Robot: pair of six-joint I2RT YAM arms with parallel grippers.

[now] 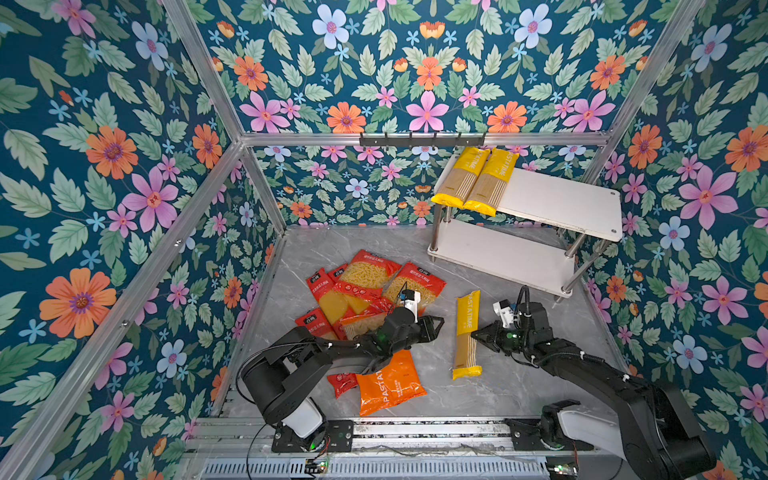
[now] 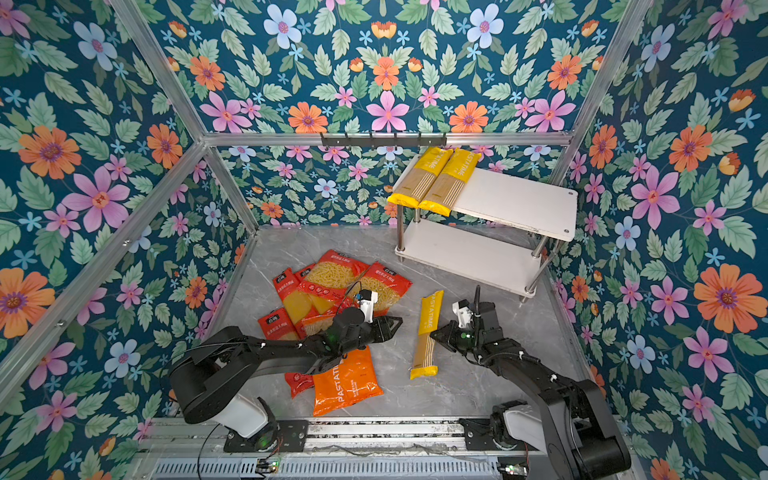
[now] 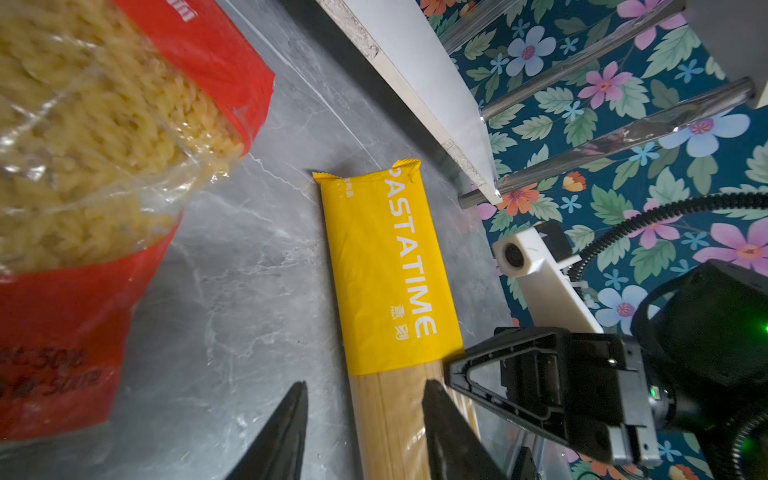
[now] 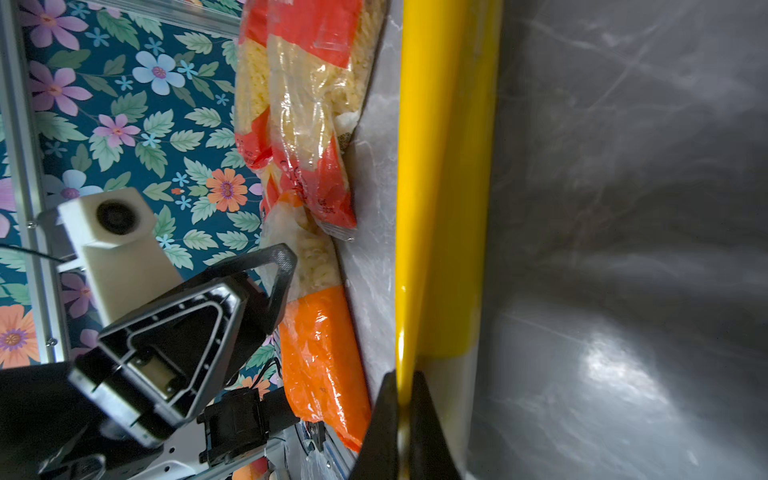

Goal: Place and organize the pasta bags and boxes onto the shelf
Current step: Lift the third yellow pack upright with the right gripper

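The right tool [image 1: 474, 332] is pinching the yellow pack [image 1: 466, 316] on the counter [image 1: 498, 386] before the shelf [image 1: 552, 199], the left tool [image 1: 438, 322] is hanging open, so lifting the pack onto the shelf is probably coming next.

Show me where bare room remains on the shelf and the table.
Free: on the shelf, the top board right of the two yellow packs and the visible lower board; the table between the loose yellow pack and the near edge. Crowded: the table's left, with the red pile and orange bag.

A robot lab's test booth: aluminium frame [image 1: 419, 139], floral wallpaper panels [image 1: 415, 62], slotted mounting rail [image 1: 428, 430] along the front.
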